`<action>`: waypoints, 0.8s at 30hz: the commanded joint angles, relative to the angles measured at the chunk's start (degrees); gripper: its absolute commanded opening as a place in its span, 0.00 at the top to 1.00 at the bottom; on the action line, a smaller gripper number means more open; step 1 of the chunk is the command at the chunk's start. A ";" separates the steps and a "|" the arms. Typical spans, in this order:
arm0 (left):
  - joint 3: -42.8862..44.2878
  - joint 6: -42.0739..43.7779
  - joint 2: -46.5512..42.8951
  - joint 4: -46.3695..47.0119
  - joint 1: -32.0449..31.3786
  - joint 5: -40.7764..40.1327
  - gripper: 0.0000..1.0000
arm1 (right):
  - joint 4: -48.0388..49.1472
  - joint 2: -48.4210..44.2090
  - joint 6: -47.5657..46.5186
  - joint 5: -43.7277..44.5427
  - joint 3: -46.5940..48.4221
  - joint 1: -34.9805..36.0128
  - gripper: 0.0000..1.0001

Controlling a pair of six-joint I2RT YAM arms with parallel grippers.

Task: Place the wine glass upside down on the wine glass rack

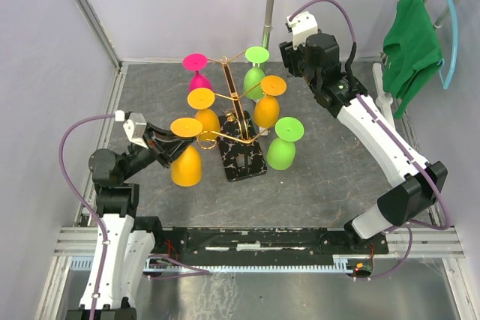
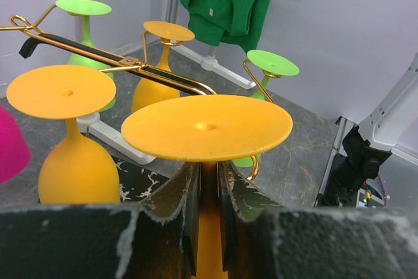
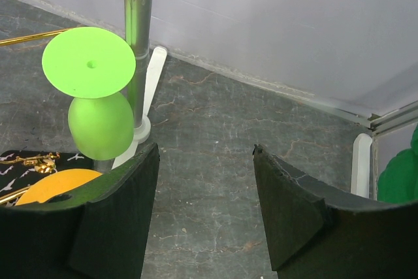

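Fingers (image 2: 175, 213) of the left gripper (image 2: 208, 178) are clamped on the stem of the orange wine glass (image 2: 206, 127). The glass is upside down, with its flat foot on top and its bowl dropping out of sight below the pads at bottom centre of the left wrist view. From above, this wine glass (image 1: 186, 164) sits left of centre. The left gripper (image 1: 177, 145) reaches its stem from the left side of the frame, under the foot and above the bowl.

The wine glass rack (image 1: 238, 114) stands just right of the held glass in the middle of the frame, on its black marbled base (image 1: 241, 159). One gold arm runs out toward the glass's stem, but whether the stem sits in the scroll cannot be told.

Five other glasses hang inverted on the rack: one pink (image 1: 196, 73), two orange (image 1: 204, 114) and two green (image 1: 283, 148).

The right gripper (image 3: 206, 207) is in the upper right of the overhead view, well apart from the held glass, with its jaws spread and nothing between them.
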 commanded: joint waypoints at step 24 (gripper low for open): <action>11.45 16.97 12.62 -3.97 -26.48 -17.28 0.97 | 0.72 -1.49 -2.43 3.37 0.66 -0.19 0.32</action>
